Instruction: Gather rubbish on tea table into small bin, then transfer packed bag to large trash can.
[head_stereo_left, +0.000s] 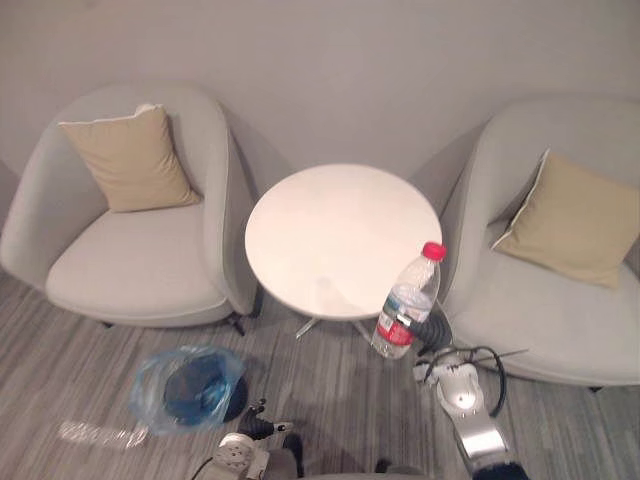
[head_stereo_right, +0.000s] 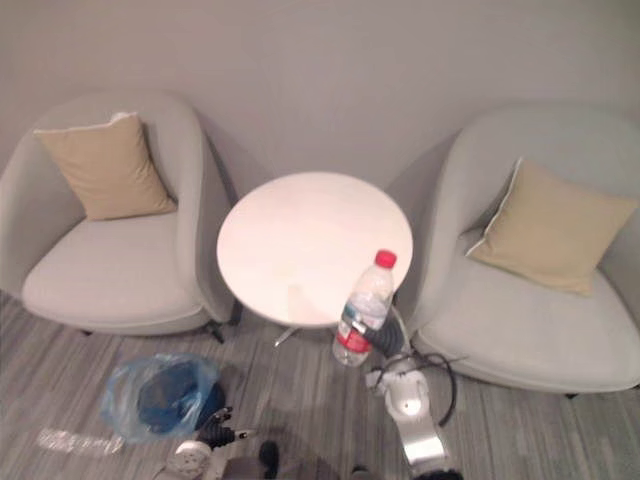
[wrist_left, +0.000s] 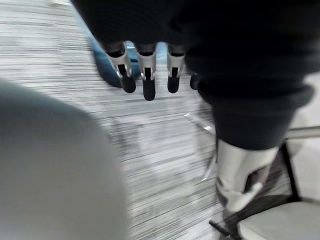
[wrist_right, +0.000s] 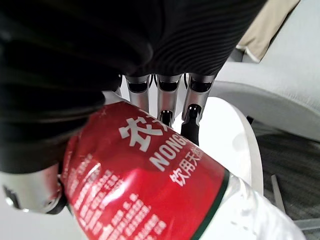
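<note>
Step in hand: gathering. The right hand (head_stereo_left: 432, 329) was clenched round the lower part of a clear bottle (head_stereo_left: 408, 298), held upright at the lower-right edge of the table (head_stereo_left: 330, 235), right of centre in the frame. The left hand (wrist_left: 146, 75) hung with fingers relaxed, holding nothing. Judged next move: carry the bottle to the blue-bagged bin (head_stereo_left: 192, 388) at lower left (well apart from it) and release. Markings: red label with white print, red cap.

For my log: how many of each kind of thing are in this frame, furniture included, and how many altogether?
Armchairs: 2
Cushions: 2
Table: 1
Bottle, held in the right hand: 1
Bin with blue bag: 1
Clear crumpled plastic on the floor: 1
Total: 8
</note>
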